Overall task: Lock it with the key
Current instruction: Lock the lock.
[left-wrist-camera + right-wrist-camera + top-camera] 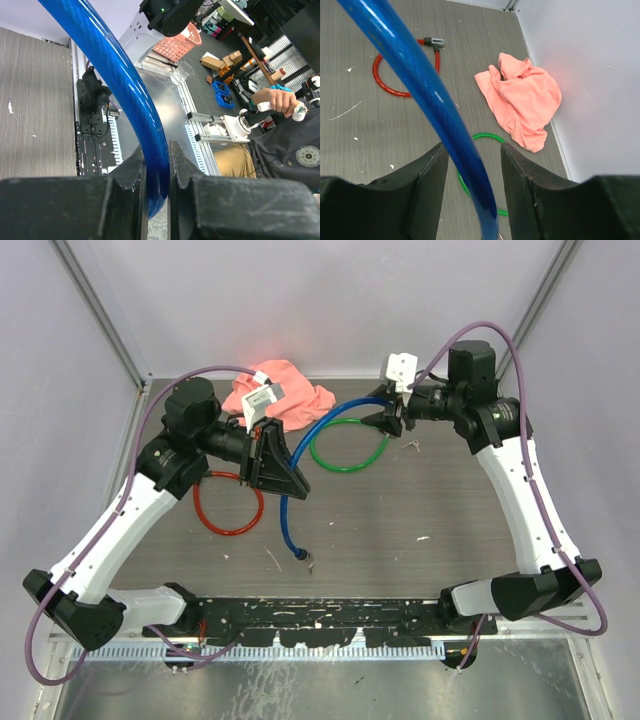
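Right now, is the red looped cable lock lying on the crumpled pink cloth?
No, the red cable lock lies on the grey table, apart from the pink cloth.

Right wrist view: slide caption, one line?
Right gripper straddles blue cable, jaws apart; red cable, green cable, pink cloth on table beyond.

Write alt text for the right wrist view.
A blue cable runs between the parted fingers of the right gripper, not clamped. Behind it on the table lie a red cable lock, a green cable and a pink cloth.
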Tool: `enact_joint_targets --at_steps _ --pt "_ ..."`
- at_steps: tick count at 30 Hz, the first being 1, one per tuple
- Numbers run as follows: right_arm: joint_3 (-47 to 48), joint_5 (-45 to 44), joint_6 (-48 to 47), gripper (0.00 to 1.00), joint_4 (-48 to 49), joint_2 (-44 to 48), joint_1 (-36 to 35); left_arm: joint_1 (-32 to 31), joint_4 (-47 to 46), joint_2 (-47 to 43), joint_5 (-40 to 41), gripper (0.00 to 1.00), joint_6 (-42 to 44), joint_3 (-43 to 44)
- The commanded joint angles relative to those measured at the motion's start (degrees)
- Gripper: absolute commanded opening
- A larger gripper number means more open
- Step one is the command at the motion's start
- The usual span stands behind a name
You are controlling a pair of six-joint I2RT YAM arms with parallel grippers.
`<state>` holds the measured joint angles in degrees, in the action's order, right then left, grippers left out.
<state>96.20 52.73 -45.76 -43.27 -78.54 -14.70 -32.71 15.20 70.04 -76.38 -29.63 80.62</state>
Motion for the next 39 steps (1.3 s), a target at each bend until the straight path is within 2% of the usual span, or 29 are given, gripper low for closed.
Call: enact_joint_targets --at_steps 1,3,7,8,9,13,16,22,25,27,32,37,39 --pt "2.4 1.55 0.52 0.51 2.57 3.2 -0.47 0.06 -5.11 -1.49 -1.71 0.0 -0.63 0.45" --pt "2.31 1.12 0.44 0.45 2.57 4.24 -0.45 0.1 -5.02 -1.38 -1.32 0.0 -0.38 0.37" --pt "2.88 0.84 0.24 0.1 0.76 5.04 -0.49 0.16 -3.72 -1.15 -0.15 0.0 0.92 0.49" --pt "3.46 0.86 0.11 0.03 -0.56 5.06 -0.44 0.16 -3.32 -1.09 0.27 0.0 1.45 0.44" --pt "3.95 0.9 0.63 0.01 -1.09 5.0 -0.42 0.19 -2.54 -1.05 1.05 0.0 2.26 0.43" --pt "4.11 1.64 8.99 0.01 -0.8 5.71 -0.51 0.32 1.82 -1.75 5.59 0.01 7.35 -0.15" --pt "0.17 3.59 20.08 0.01 4.29 7.49 0.05 0.75 4.1 -3.61 13.61 0.19 10.73 -2.66" --pt "-11.95 11.69 44.17 0.01 26.78 13.53 7.11 1.24 -3.51 -11.21 30.38 0.71 15.08 -14.61" --pt "-13.41 15.77 52.03 0.01 32.81 13.72 11.55 1.22 -8.66 -17.06 39.4 0.91 19.13 -22.13" --pt "-15.16 16.88 56.5 0.01 37.08 13.78 12.45 1.24 -12.7 -20.88 43.76 1.0 21.31 -27.03" --pt "-19.99 19.23 69.72 0.01 51.91 13.5 13.46 1.22 -18.54 -24.23 49.61 0.98 23.32 -35.56" --pt "-19.32 19.58 71.46 0.01 53.48 13.25 13.47 1.3 -25.76 -21.55 60.68 0.99 28.91 -39.66" --pt "-18.77 19.61 71.57 0.01 53.49 13.09 13.55 1.9 -29.07 -19.64 61.86 0.99 29.43 -39.56"
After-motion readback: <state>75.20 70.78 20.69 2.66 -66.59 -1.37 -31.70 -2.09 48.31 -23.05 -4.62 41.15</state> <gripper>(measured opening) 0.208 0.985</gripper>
